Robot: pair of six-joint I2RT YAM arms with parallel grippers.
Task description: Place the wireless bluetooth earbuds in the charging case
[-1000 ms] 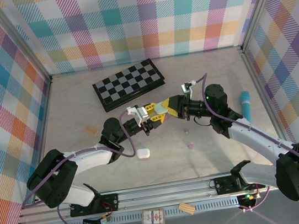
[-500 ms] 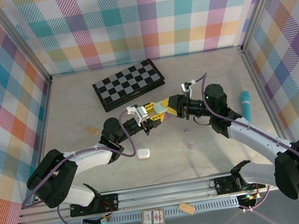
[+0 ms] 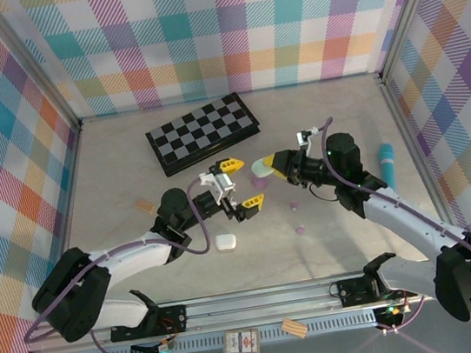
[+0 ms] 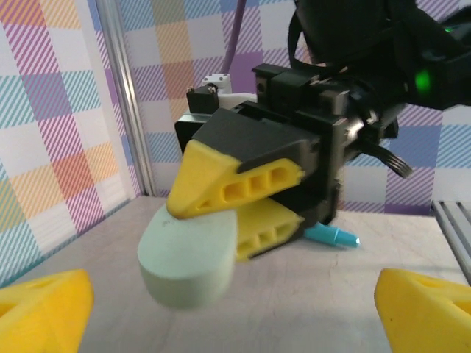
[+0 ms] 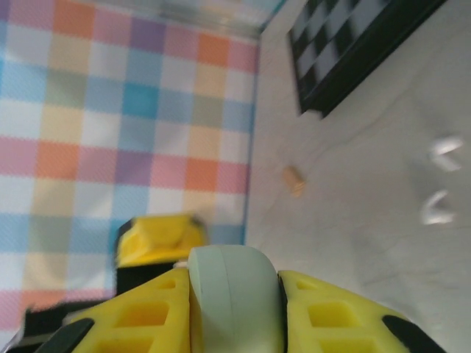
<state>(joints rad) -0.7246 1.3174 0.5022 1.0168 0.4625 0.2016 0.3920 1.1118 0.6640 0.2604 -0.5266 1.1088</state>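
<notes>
Jaws of the right gripper (image 3: 270, 169) clamped a mint-green charging case (image 3: 258, 170) just below the chessboard (image 3: 202, 130). The left gripper (image 3: 242, 183) gaped wide beside it. Two lilac earbuds (image 3: 300, 230) lay lower still.

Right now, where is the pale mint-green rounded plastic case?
In the top view, the mint-green case is clamped in the right gripper, just right of the open left gripper and on the near side of the black chessboard.
</notes>
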